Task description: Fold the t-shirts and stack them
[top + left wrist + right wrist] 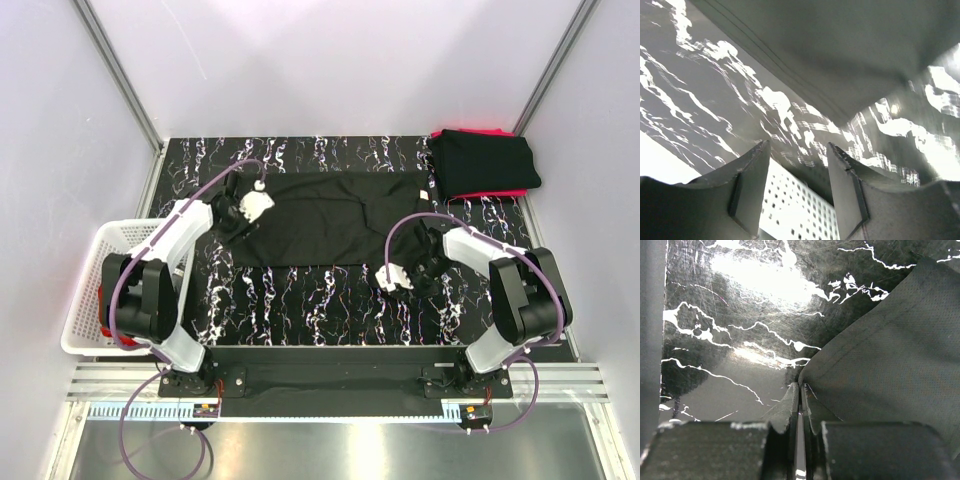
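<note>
Left jaws need their corner

Left jaws stand wide and empty beside the black t-shirt (320, 220), spread on the tabletop (320, 310). Right jaws look pinched shut on its near hem. Grip the left edge equally low, then lift together.

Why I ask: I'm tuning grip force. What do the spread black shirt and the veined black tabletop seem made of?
The spread black short-sleeved shirt looks like soft matte knit cloth: fine weave texture and a stitched hem show up close. The black white-veined tabletop looks hard and glossy, perhaps marble-print laminate or stone; it mirrors light.
</note>
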Controlling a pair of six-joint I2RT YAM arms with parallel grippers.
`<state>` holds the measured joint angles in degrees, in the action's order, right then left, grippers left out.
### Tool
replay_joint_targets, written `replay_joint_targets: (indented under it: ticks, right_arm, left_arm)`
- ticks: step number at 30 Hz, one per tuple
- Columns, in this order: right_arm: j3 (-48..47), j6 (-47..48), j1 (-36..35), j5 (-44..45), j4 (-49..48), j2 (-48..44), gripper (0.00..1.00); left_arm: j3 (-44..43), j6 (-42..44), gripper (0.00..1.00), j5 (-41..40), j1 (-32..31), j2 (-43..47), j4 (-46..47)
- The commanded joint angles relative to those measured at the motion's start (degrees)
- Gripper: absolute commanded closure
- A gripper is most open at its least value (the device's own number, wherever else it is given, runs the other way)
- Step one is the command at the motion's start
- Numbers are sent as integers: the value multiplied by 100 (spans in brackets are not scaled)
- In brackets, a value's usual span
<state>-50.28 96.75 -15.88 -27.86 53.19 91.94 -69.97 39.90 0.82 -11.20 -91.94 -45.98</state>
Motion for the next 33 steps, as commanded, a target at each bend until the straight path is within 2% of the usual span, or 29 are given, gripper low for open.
replay_joint_targets:
  ticks: [1, 7, 16, 26, 33]
  right_arm:
    - [-113, -209, -64, 184, -37, 105, 93]
    - [-210, -332, -73, 202, -63, 184, 92]
    - [-316, -570, -82, 210, -72, 254, 91]
    - [-333, -736, -91, 219, -72, 263, 91]
    - [-377, -833, -100, 246, -72, 272, 90]
  left_arm:
    - [168, 755, 45, 506, 22, 160, -218]
    - [-104, 800, 41, 814, 22, -341, -631]
    - [-403, 703, 45, 1043, 22, -1062, -764]
    - [-324, 756, 46, 867, 30, -1537, -738]
    - [-254, 704, 46, 648, 30, -1687, -325]
